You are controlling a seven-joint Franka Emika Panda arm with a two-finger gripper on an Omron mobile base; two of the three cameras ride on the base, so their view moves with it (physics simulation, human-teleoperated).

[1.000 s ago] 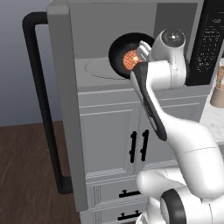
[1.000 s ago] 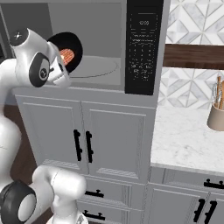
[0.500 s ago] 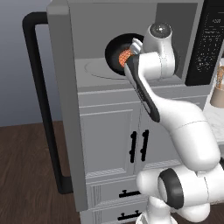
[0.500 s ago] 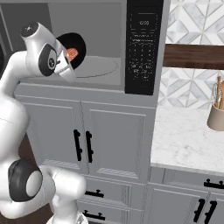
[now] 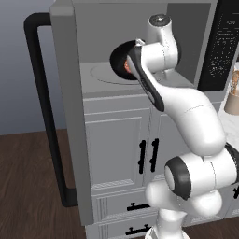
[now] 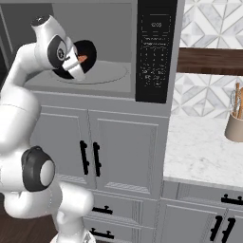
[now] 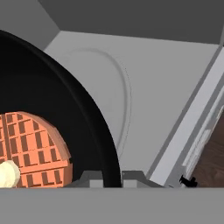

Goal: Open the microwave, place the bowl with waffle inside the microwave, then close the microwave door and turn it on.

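The microwave stands open, its microwave door swung out to the left with the black bar handle at its outer edge. My gripper is shut on the rim of the black bowl, which holds the waffle. The bowl hangs tilted inside the cavity, just above the glass turntable. From the right, the bowl and waffle show beside my gripper, left of the keypad panel.
Grey cabinet doors with black handles sit under the microwave. A utensil holder stands on the marble counter to the right. The open door juts out over the wooden floor.
The arm has carried the bowl a little deeper into the cavity, over the turntable. The grip on the rim is unchanged.
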